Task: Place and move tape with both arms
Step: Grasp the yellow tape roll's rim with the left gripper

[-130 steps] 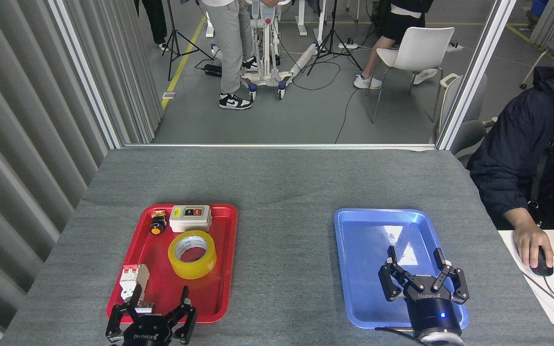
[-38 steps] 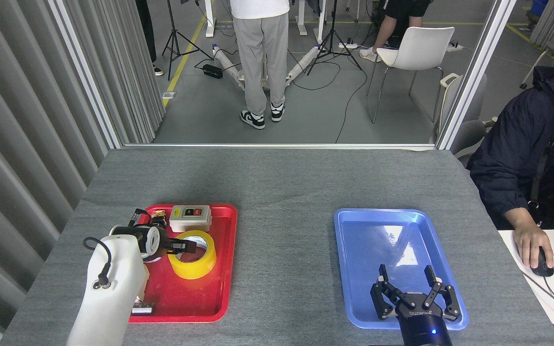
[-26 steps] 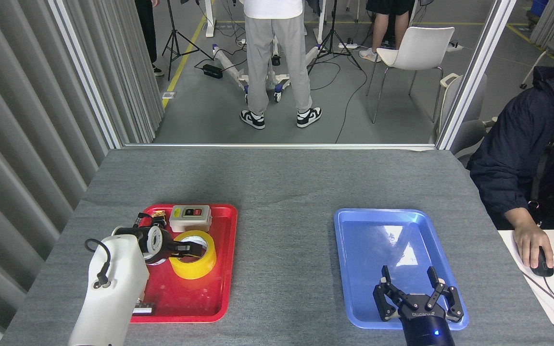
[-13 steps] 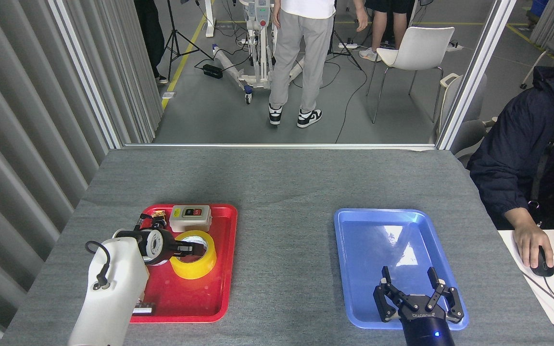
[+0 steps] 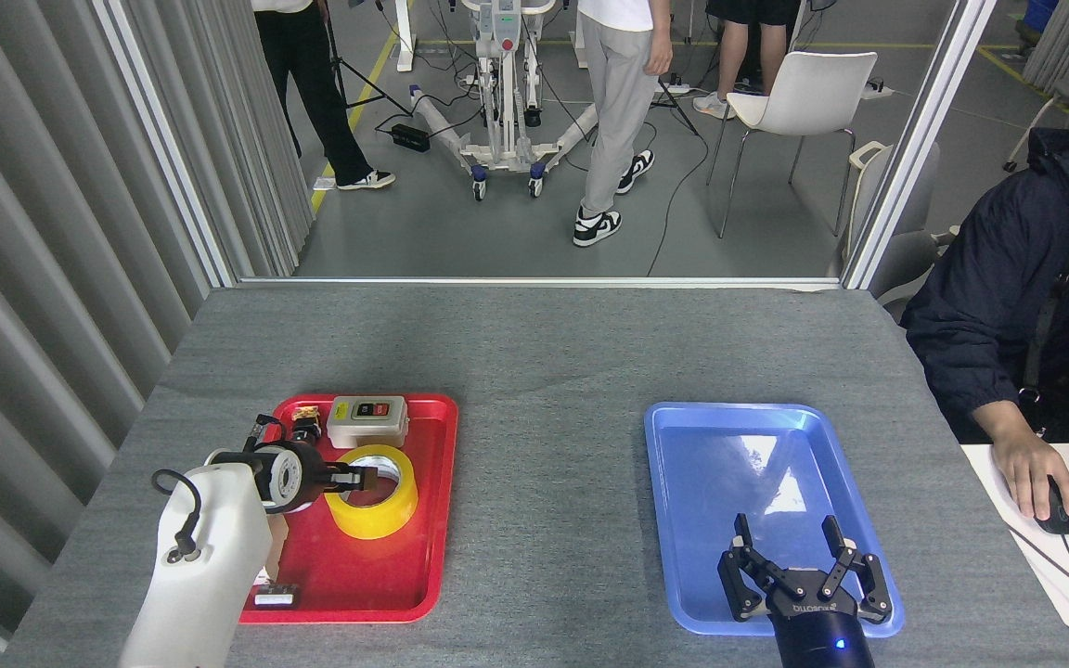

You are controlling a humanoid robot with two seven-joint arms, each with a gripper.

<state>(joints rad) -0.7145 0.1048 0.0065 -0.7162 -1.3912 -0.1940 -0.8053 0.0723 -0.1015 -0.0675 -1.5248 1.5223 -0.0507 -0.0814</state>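
The tape (image 5: 377, 515), a yellow roll with a white core, lies flat in the red tray (image 5: 440, 520). My left gripper (image 5: 355, 479) comes in sideways from the left at the roll's left rim, and a dark finger (image 5: 363, 479) reaches over the core hole. Seen side-on, its jaws do not show whether they grip the roll's wall. My right gripper (image 5: 804, 568) hangs open over the near end of the blue tray (image 5: 729, 464), with nothing between its fingers.
The red tray also holds a white switch box (image 5: 367, 420), a yellow-capped button (image 5: 302, 430) and a small part (image 5: 272, 595) half hidden by my left arm. A seated person (image 5: 1017, 306) rests a hand on a mouse (image 5: 1049, 508) at the right. People stand beyond the table.
My left arm came down from the table's near edge to the tape's left rim; in the last half second its finger drew slightly left. The tape has not moved. The right gripper sank nearer.
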